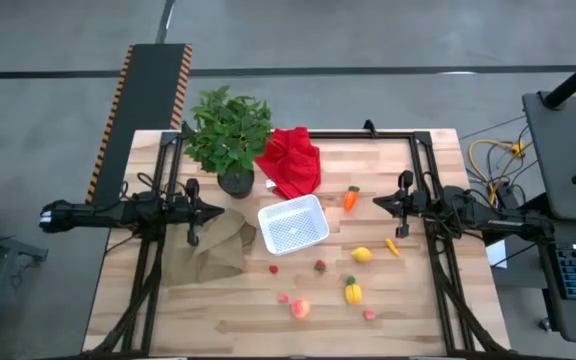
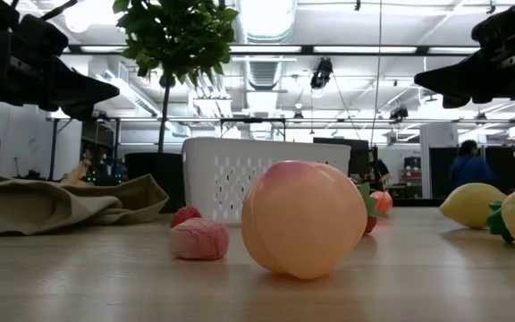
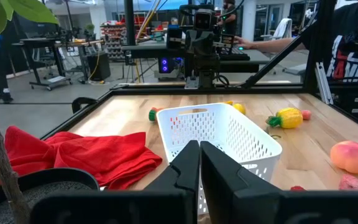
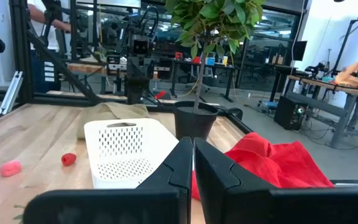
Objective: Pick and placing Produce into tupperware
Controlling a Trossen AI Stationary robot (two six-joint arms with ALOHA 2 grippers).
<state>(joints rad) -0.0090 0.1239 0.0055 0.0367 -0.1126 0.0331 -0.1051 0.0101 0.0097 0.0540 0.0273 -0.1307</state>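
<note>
Wood planks make up your table [image 1: 218,325], and a big workshop with desks and ceiling lights sits behind it. A potted plant [image 1: 230,135], a red cloth [image 1: 293,160] and a crumpled brown cloth lie toward the back and left side.

From above you can see all the produce. The carrot [image 1: 351,198] is beside the white tupperware [image 1: 293,223]. The lemon [image 1: 362,254], the yellow pepper [image 1: 353,292], the peach [image 1: 300,309] and small red berries [image 1: 320,265] are spread in front of it. The low view shows most of that, but the peach fills the middle and blocks part of the tupperware.

Your left gripper [image 1: 211,211] hangs over the brown cloth, fingers pressed together and holding nothing. Your right gripper [image 1: 378,203] hangs just right of the carrot, fingers together too, holding nothing. The tupperware sits between the two grippers, with nothing in it.
</note>
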